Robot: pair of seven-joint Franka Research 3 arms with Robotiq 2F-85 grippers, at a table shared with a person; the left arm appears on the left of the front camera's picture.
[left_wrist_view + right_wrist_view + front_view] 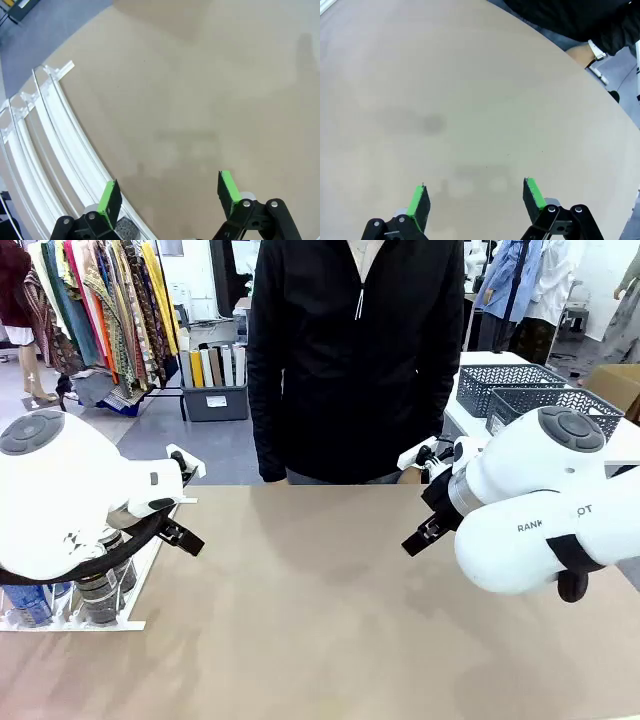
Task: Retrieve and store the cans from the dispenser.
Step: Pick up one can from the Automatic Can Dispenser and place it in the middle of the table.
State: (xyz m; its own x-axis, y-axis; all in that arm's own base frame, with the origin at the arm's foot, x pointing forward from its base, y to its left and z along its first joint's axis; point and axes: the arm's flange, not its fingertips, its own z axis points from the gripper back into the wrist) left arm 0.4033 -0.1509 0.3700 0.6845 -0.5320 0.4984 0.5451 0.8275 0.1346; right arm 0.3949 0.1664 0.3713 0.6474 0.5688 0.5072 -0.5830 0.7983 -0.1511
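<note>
The white dispenser (100, 624) lies at the table's left edge, partly behind my left arm. At its front end stand a blue can (30, 602) and dark cans (100, 598). In the left wrist view the dispenser's (47, 127) curved rails run along the left, and my left gripper (169, 192) hangs open over bare table just right of them, nothing between its green pads (111, 197). My right gripper (476, 196) is also open and empty above the tan tabletop (470, 100), far from the cans.
A person in a black top (355, 360) stands at the far edge, one hand (580, 52) near the table's corner. Two grey perforated baskets (520, 385) sit on a side table at the back right. The tan table (320, 590) stretches between the arms.
</note>
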